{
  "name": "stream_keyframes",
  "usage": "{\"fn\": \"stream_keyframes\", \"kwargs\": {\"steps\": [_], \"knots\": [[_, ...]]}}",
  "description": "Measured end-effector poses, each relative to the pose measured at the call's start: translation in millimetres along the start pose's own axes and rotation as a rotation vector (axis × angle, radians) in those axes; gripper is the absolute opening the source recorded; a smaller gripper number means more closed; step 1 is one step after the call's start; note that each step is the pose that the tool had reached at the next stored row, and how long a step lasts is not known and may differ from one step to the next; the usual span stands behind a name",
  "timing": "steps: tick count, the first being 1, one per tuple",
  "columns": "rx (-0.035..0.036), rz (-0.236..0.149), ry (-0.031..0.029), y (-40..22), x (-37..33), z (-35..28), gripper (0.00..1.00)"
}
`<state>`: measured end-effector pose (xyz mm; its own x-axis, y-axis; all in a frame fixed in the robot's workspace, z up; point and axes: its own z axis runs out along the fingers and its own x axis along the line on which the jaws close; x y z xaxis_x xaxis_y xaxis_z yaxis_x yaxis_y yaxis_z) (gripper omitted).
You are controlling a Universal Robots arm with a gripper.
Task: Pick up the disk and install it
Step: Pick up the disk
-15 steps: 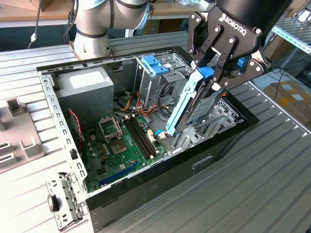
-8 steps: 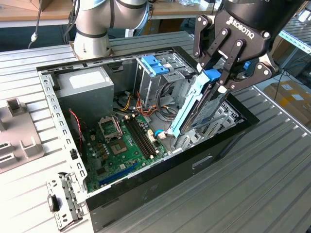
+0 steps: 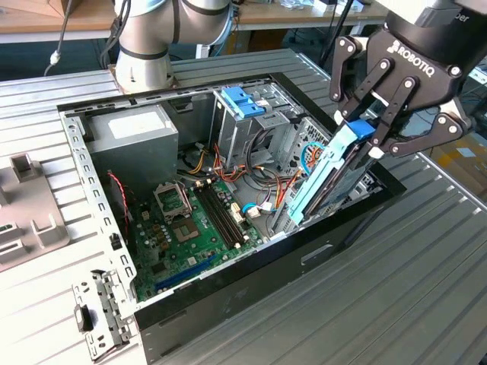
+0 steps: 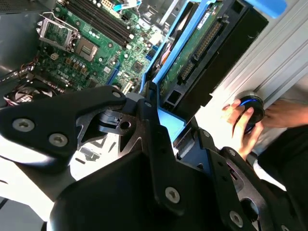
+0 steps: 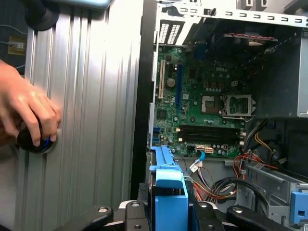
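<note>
- From where I stand, the black metal gripper is clenched on the upper end of the disk, a flat dark-grey rectangular drive edged with a light-blue plastic rail. Its fingers press on the blue end cap from either side.
- The disk hangs straight down from the jaws. Its long axis is steeply tilted, with the top end in the grip and the bottom end down inside the open black-and-silver computer case.
- It lies close along the case's wall on the exterior view's right, across from the green motherboard. It is well apart from the tall metal drive cage with the blue bracket (that one is not the task's piece).
- Whether the lower end is already seated in its bay, I cannot tell.
- The case lies on a ribbed grey metal tabletop. Out past the case wall, a person's hand rests on a round black knob on that tabletop.
</note>
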<state>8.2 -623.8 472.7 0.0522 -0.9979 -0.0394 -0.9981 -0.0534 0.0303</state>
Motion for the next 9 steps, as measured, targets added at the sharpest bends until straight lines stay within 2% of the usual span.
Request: {"fn": "stream_keyframes", "kwargs": {"steps": [9], "knots": [[-0.0001, 0.0, 0.0001, -6.4, 9.6, -0.1, 0.37]]}}
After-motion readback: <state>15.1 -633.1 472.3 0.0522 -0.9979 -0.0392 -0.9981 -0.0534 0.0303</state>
